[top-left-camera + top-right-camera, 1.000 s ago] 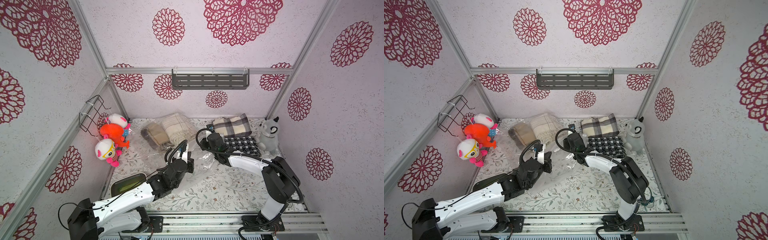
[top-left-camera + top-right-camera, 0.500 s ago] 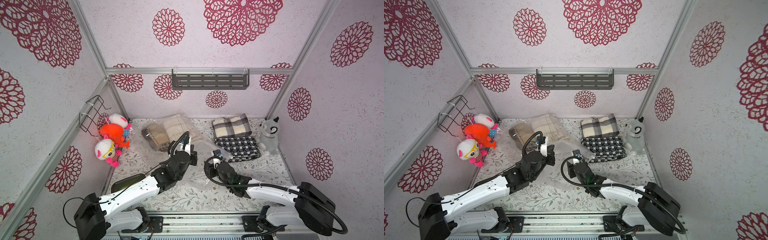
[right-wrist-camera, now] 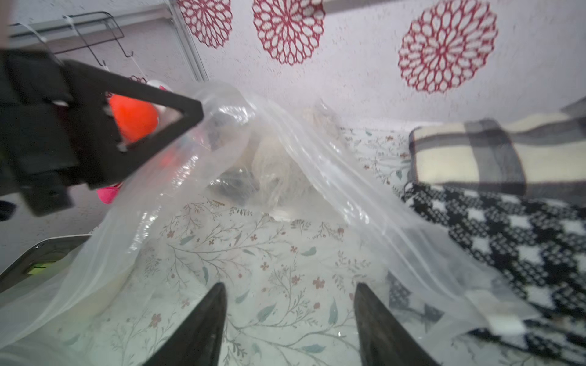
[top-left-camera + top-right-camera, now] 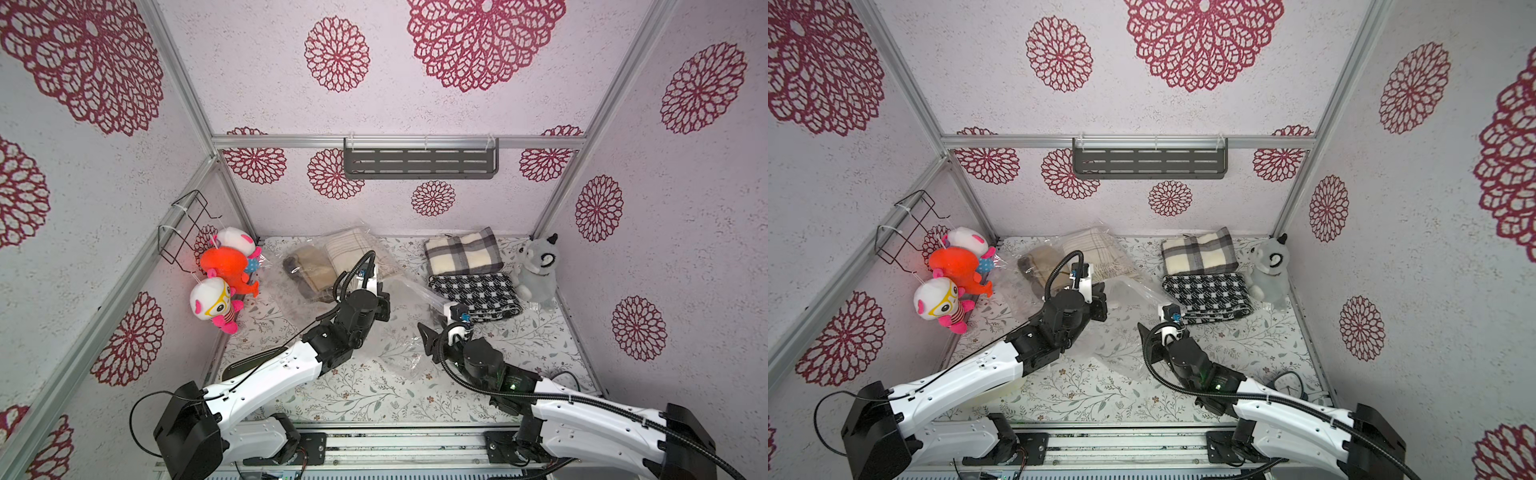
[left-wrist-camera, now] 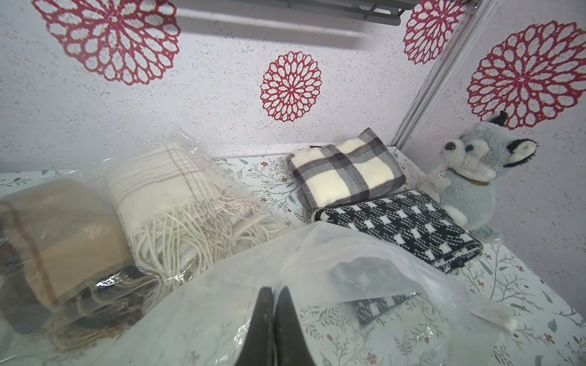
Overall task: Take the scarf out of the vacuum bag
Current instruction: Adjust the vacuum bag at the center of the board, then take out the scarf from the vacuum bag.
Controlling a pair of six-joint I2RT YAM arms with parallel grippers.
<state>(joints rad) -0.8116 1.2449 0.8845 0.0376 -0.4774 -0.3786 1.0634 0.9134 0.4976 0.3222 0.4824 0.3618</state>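
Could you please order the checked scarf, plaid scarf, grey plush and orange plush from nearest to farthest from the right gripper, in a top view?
1. checked scarf, beside the right gripper
2. plaid scarf, behind that scarf
3. grey plush, far right corner
4. orange plush, left wall

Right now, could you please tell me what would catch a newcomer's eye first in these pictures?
The clear vacuum bag, tented up mid-floor with its edge pinched in the left gripper, stands out first. Bright orange and pink plush toys sit against the left wall, and two folded checked scarves lie at the back right beside a grey plush animal.
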